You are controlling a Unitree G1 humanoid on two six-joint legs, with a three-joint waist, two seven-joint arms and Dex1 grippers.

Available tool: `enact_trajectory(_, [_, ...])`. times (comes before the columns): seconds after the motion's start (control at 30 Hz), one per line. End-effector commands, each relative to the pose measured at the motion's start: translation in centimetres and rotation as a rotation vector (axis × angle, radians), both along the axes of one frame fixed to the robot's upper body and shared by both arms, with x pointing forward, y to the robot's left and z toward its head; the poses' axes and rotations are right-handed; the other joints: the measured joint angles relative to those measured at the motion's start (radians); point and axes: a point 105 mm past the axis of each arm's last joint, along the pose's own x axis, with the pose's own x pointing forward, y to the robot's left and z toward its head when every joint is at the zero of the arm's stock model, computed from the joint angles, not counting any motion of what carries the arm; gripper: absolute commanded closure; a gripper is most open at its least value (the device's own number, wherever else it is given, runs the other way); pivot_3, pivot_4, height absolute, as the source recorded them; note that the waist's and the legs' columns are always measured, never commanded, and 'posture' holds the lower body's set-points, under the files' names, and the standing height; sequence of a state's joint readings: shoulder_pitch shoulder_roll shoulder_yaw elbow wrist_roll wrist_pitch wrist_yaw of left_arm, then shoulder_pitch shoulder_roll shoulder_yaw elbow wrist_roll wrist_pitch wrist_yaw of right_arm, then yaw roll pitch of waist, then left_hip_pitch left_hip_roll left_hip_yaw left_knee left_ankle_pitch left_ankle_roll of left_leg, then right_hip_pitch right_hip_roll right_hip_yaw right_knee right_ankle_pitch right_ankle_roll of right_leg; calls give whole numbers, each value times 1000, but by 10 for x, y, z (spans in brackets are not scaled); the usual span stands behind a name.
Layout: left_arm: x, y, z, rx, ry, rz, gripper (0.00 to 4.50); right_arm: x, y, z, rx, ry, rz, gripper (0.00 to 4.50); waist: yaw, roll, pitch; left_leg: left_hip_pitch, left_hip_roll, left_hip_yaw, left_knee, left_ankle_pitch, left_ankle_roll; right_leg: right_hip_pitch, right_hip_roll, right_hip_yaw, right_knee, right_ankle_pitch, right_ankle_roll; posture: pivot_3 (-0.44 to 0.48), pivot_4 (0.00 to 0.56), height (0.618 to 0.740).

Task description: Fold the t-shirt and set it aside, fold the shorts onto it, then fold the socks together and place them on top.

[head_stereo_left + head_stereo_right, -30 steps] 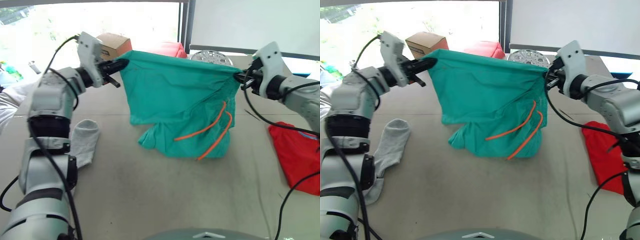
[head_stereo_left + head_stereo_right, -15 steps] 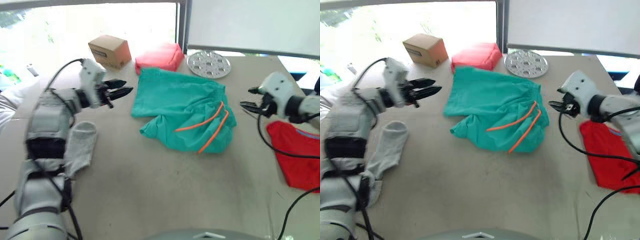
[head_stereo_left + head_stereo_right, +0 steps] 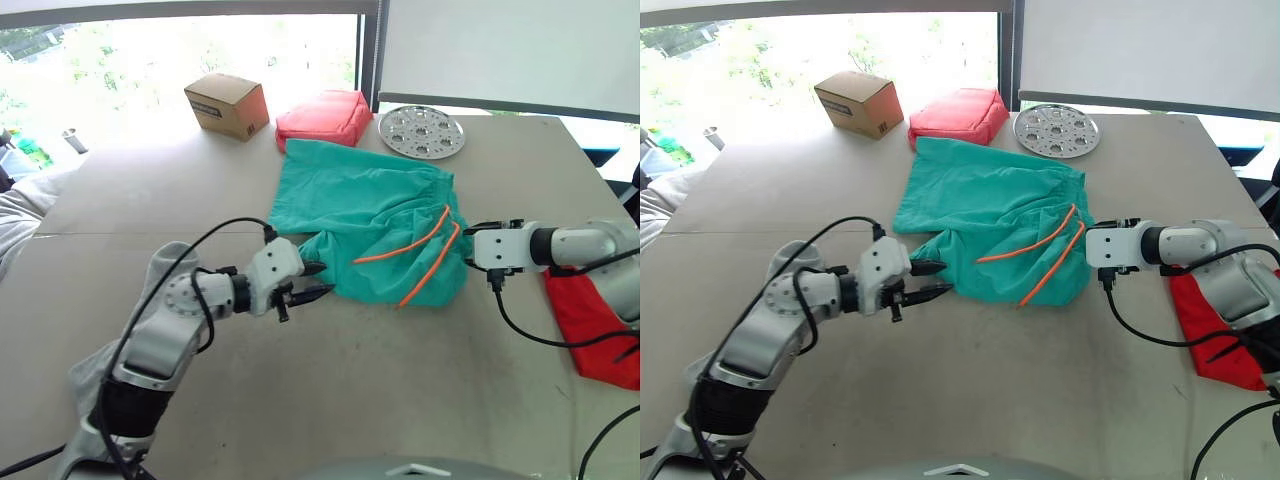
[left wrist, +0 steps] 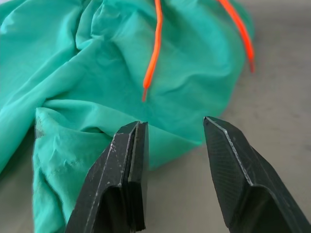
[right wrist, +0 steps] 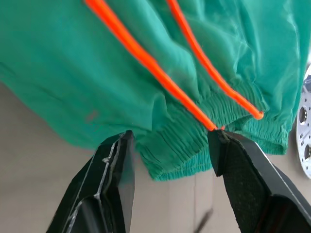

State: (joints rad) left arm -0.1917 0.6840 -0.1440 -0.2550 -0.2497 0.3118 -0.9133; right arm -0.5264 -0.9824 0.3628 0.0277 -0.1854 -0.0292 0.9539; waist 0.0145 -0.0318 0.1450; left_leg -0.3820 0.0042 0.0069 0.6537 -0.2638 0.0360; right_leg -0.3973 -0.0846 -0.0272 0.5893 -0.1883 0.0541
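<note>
The shorts (image 3: 372, 222) lie crumpled in the middle of the table (image 3: 330, 400), waistband toward the right, where the gathered elastic bunches near the right gripper (image 3: 1092, 246). Their long axis runs from the far left corner, just near of the coral pouch (image 3: 323, 116), down to the near right end of the waistband. Two orange drawcords (image 3: 415, 255) trail diagonally across the right half, from far right to near left.

The left gripper (image 3: 312, 282) sits low at the near left edge of the shorts, fingers parted with a clear gap and nothing between them; in the left wrist view a fold of teal cloth lies just beyond the fingertips (image 4: 131, 145). The right gripper is at the right edge, its fingers (image 5: 114, 160) spread wide either side of the waistband without closing on it.

The t-shirt (image 3: 597, 320) lies at the right edge of the table, well apart from the shorts. A cardboard box (image 3: 227, 105) and a perforated metal disc (image 3: 421, 131) stand along the far side
</note>
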Motion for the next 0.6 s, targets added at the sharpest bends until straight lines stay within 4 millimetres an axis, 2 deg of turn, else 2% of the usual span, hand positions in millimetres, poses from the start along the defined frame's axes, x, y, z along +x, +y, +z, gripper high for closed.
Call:
enact_trajectory(0.03, [4,-7,5,7,-61,-23,2491,14,-2,-6,-120,-30,12,1944,-2,0,0,0,0,1,0,0,0,0,0,0,0,0,0,0,150,739])
enact_trajectory(0.13, [1,-9,-8,59,-50,-64,2491,24,1,-15,-147,5,-12,1944,-3,0,0,1,1,2,0,0,0,0,0,0,0,0,0,0,150,739])
enact_trajectory(0.2, [3,-12,-16,91,-52,-79,2463,30,4,-16,-140,3,-18,2479,-2,0,0,1,1,2,0,0,0,0,0,0,0,0,0,0,150,739])
enact_trajectory(0.33, [15,-17,-36,151,-30,-68,2463,31,7,-22,-130,37,-18,4175,1,0,0,1,0,1,0,0,0,1,0,0,0,0,0,0,150,739])
enact_trajectory(0.37, [18,-18,-41,162,-18,-70,2463,30,7,-23,-128,44,-20,4459,2,0,-1,1,0,1,0,0,0,1,0,0,0,0,0,0,150,739])
enact_trajectory(0.43, [24,-18,-43,175,-22,-68,2463,29,7,-23,-117,49,-26,4459,1,0,-1,1,-1,1,1,0,0,2,0,1,0,0,0,0,150,739])
enact_trajectory(0.53, [31,-9,-29,107,35,-80,3301,22,11,-14,9,106,-70,4500,1,0,-2,2,-1,1,1,0,0,2,0,1,1,0,1,0,150,739])
enact_trajectory(0.6, [25,3,-7,-14,143,-137,4278,14,15,-6,120,166,-94,4500,-2,0,-2,1,0,0,1,0,0,1,0,0,1,2,3,0,150,739])
